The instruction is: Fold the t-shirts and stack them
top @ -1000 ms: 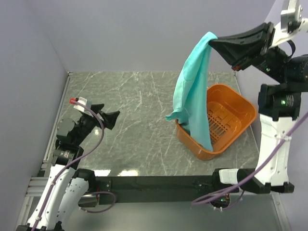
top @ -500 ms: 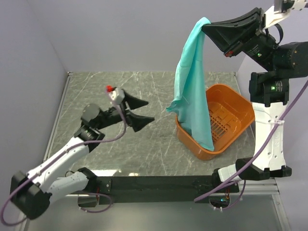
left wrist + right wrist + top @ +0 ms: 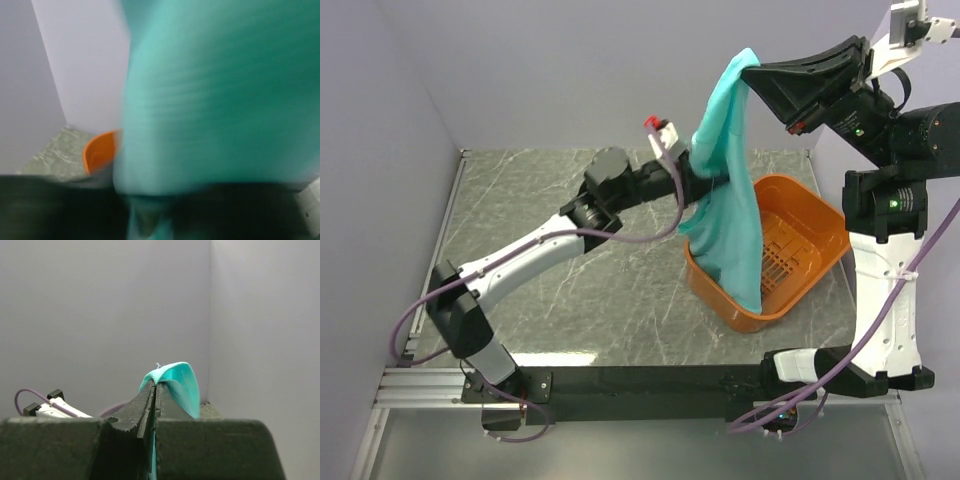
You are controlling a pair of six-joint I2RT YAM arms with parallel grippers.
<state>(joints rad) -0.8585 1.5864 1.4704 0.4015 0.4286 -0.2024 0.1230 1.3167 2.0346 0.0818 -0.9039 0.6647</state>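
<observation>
Two robot arms with white shells and black joints. The left arm [image 3: 520, 255], at 8 o'clock, trails a purple cable [image 3: 396, 335] and has a red cap [image 3: 651, 122] at its wrist. The right arm [image 3: 885, 290], at 3 o'clock, shows a green light [image 3: 892, 203] and a black wedge-shaped end effector [image 3: 752, 70].

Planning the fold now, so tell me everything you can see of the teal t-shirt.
The t-shirt is plain teal soft cloth, unfolded and bunched into a long drape. It hangs from the right gripper, shut on its top edge, with its lower end over the orange basket. The left gripper is against its left side, partway up; whether it grips is unclear.
</observation>
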